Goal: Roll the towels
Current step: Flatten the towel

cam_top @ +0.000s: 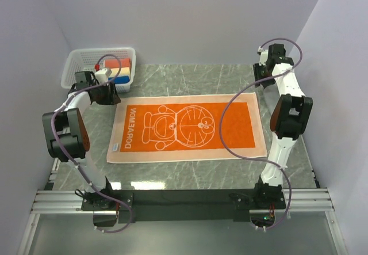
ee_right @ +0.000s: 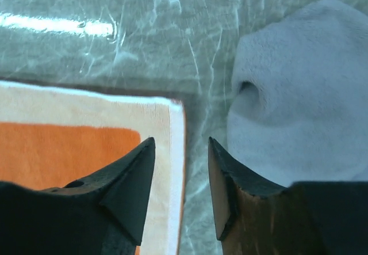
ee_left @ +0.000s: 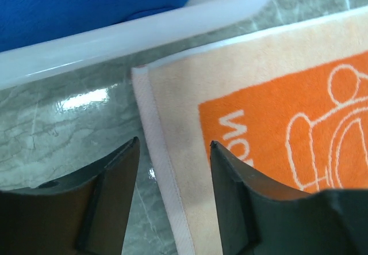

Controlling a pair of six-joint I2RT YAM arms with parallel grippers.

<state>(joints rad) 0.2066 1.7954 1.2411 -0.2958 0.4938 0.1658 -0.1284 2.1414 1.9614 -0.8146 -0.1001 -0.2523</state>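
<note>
Top external: one orange towel (cam_top: 187, 127), flat; basket (cam_top: 80, 59) at 11 o'clock. Only right wrist shows one grey towel (ee_right: 305, 82). Left gripper (ee_left: 173, 143), right gripper (ee_right: 181, 141): jaws parted, empty.

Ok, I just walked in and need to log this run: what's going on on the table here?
Two robot arms are set up to roll towels. The orange towel lies flat and unrolled on the table. The left claw is open over its far left corner, beside the basket. The right claw is open over the far right corner, next to a crumpled grey towel. Neither claw holds anything, and three rolled towels are already in the basket.
</note>
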